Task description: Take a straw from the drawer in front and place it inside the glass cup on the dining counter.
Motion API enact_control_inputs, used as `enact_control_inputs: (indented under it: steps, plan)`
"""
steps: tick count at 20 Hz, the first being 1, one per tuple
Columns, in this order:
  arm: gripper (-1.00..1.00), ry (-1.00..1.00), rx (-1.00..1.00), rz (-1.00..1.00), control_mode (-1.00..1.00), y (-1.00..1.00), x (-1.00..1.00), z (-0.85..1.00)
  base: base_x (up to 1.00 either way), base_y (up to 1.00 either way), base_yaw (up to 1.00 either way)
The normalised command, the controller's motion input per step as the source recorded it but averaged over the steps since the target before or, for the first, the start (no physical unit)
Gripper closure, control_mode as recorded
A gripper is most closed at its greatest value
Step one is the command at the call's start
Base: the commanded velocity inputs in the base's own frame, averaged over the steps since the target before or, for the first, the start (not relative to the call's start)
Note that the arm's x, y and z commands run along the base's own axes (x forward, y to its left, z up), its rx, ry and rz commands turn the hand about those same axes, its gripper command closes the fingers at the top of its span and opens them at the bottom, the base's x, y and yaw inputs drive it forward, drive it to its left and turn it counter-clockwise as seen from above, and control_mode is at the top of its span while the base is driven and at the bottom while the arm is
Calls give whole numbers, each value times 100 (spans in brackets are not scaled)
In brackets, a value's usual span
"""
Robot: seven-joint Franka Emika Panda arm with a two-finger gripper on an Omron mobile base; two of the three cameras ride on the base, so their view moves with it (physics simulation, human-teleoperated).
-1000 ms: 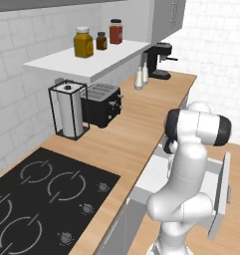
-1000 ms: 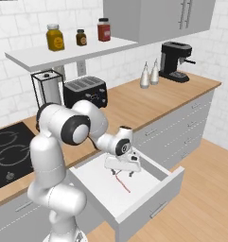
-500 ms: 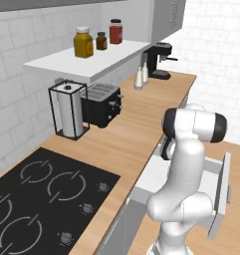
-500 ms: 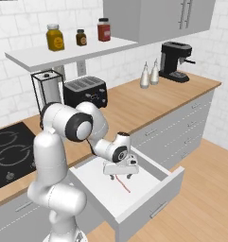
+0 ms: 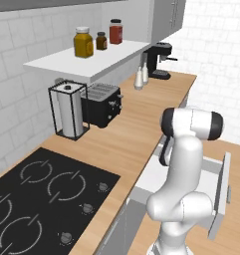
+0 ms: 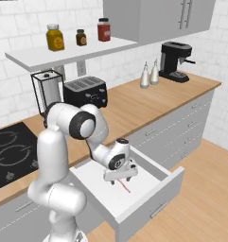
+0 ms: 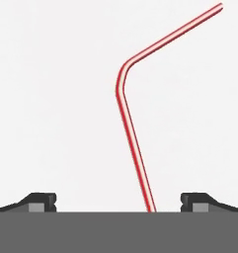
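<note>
Low, jaws wide astride straw (image 7: 124,106)

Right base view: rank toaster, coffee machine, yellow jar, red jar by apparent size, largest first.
1. Toaster
2. Coffee machine, close behind; it stands farther from the camera, so its real size may match.
3. Yellow jar
4. Red jar, nearly the same as the yellow one; I wouldn't rank those two firmly.

Smooth matt white drawer (image 6: 148,182) floor, glossy thin plastic-looking red straw (image 7: 133,128), warm wood-grain worktop (image 6: 134,104), glossy black hob (image 5: 42,194)
</note>
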Motion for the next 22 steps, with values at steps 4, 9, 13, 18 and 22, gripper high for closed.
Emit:
enact_control_inputs:
  steps: [4, 9, 13, 18, 22]
  plan:
    - [-100, -9, 0, 7, -100, 0, 0, -23, 0, 0, 0]
    - [-100, -8, 0, 7, -100, 0, 2, -19, 0, 0, 0]
    - [-100, -7, 0, 6, -100, 0, 0, -23, 0, 0, 0]
    - [-100, -3, 0, 5, -100, 0, 0, -26, 0, 0, 0]
    - [100, -1, 0, 4, -100, 0, 0, -28, 0, 0, 0]
